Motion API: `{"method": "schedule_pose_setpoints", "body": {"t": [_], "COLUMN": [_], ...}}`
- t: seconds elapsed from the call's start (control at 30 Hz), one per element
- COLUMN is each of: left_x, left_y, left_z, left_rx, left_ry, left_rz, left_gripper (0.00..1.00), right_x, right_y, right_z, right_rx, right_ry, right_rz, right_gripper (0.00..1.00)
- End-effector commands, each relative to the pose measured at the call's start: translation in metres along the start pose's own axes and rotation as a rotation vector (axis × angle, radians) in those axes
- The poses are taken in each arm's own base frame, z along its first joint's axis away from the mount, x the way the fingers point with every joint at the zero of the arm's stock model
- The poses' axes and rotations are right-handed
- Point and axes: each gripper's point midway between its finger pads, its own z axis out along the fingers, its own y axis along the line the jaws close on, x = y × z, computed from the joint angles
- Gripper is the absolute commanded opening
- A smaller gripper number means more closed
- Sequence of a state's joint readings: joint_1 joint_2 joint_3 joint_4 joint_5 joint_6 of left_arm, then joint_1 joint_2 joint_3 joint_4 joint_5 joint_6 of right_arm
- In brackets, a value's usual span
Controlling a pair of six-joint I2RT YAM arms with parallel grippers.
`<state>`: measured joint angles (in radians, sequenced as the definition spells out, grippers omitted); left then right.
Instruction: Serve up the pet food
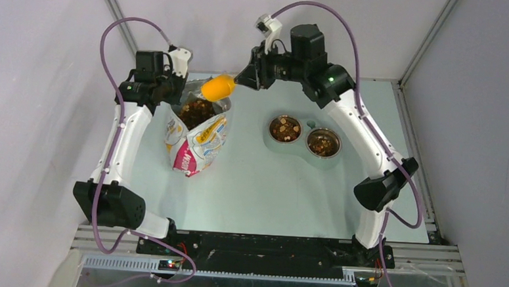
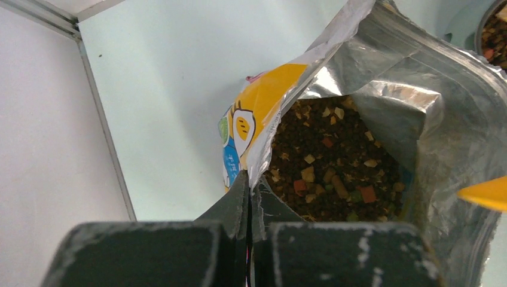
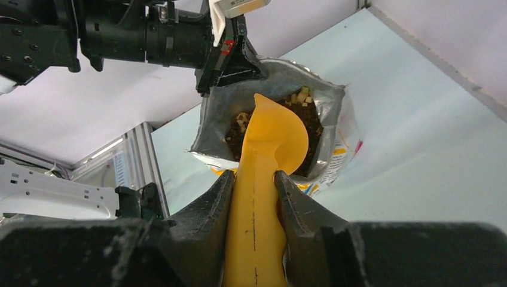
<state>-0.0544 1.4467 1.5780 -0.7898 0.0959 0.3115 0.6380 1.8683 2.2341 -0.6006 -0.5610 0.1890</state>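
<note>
Pet food (image 2: pixel 335 167) sitting in opened bag (image 1: pixel 196 137), just ahead of left gripper (image 2: pixel 250 182). I'm pinching bag rim there, jaws fully closed. Right gripper (image 3: pixel 255 179) partly closed, clamping yellow scoop (image 1: pixel 217 87) handle, scoop hovering over bag mouth. More pet food lying in twin bowls (image 1: pixel 302 152), below right gripper's wrist.

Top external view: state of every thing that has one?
White printed foil bag: upright, top open, pet food inside.
Yellow plastic scoop: held above bag mouth.
Left gripper: shut on bag rim.
Right gripper: shut on scoop handle.
Grey twin-bowl feeder: both bowls hold kibble.
</note>
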Motion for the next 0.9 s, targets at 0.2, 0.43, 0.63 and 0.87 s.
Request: {"method": "schedule_pose_setpoints", "body": {"t": [0.2, 0.43, 0.63, 0.87], "left_x": [-0.028, -0.024, -0.021, -0.022], "left_y": [-0.011, -0.019, -0.024, -0.029], "left_z": [-0.019, -0.016, -0.013, -0.018], "left_rx": [0.063, 0.1, 0.121, 0.128], "left_ry": [-0.11, -0.102, -0.099, -0.12], "left_rz": [-0.063, -0.089, -0.106, -0.1], "left_gripper": [0.0, 0.0, 0.0, 0.0], "right_x": [0.019, 0.053, 0.079, 0.134], "right_y": [-0.015, -0.03, -0.03, -0.044], "right_z": [0.046, 0.076, 0.103, 0.123], "right_rx": [0.118, 0.2, 0.231, 0.309], "right_ry": [0.021, 0.091, 0.138, 0.265], "right_rz": [0.011, 0.046, 0.022, 0.036], "right_gripper": [0.0, 0.0, 0.0, 0.0]}}
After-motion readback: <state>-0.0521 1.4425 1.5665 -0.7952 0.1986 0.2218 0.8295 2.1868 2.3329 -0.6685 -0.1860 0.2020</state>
